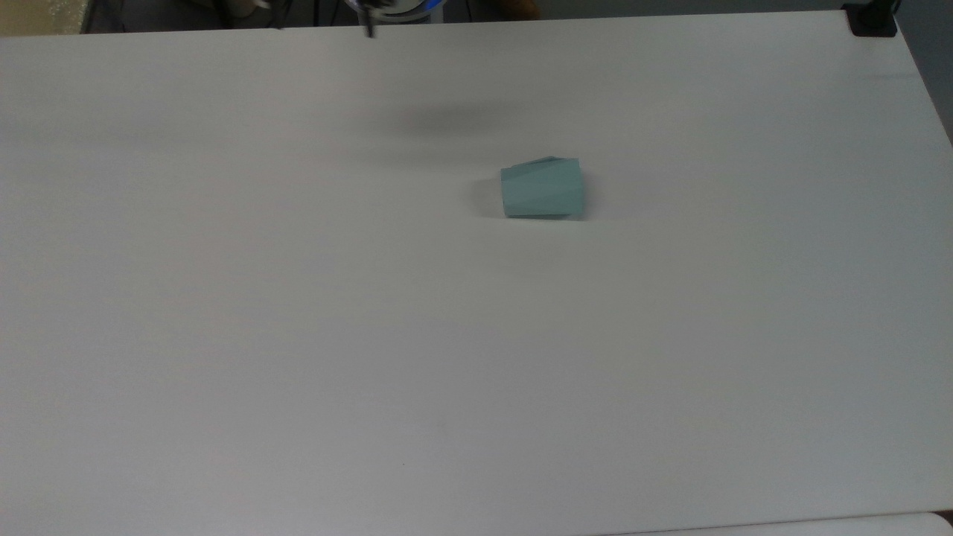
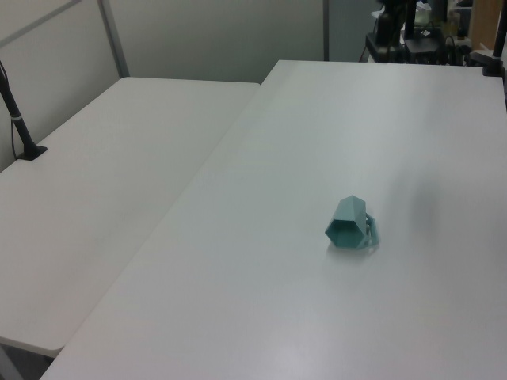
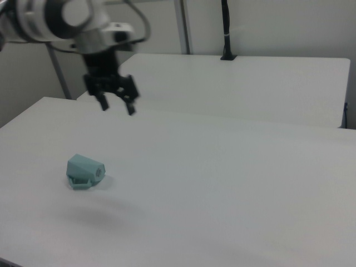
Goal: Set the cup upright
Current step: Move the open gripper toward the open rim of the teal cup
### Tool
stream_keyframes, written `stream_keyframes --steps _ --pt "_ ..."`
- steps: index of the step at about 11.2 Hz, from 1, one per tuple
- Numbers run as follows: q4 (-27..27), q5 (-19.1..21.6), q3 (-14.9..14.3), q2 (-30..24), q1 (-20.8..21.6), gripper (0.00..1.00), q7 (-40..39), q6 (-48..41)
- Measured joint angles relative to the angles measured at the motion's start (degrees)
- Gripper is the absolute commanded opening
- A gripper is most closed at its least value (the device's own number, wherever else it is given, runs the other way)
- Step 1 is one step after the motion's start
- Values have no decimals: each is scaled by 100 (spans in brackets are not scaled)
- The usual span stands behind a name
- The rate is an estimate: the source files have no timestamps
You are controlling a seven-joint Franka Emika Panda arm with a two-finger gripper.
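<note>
The cup lay on its side mid-desk, seemingly light, stiff and apt to skid, so its flat facets near the rim looked the safest hold for the open, empty jaws hanging well above.

From my remote seat: big white matte table. Second white table butted beside it, black clamp post on it. Grey partition wall behind.

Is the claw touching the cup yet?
No, in the right view the claw hangs open in the air, well apart from the cup lying on its side.
</note>
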Motion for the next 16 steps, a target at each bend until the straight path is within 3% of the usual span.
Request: stream_keyframes --steps 3,5,9,12,16 --pt "901 -895 156 1077 1347 100 1413 -535" --pt "1467 -1475 157 1758 1959 100 1995 -761" --pt "1748 -2923 156 2463 3069 100 2480 -1080" --pt "1786 -3474 151 2871 3655 100 2680 -1289" --pt "1789 -3636 150 3481 4103 100 2861 -1299"
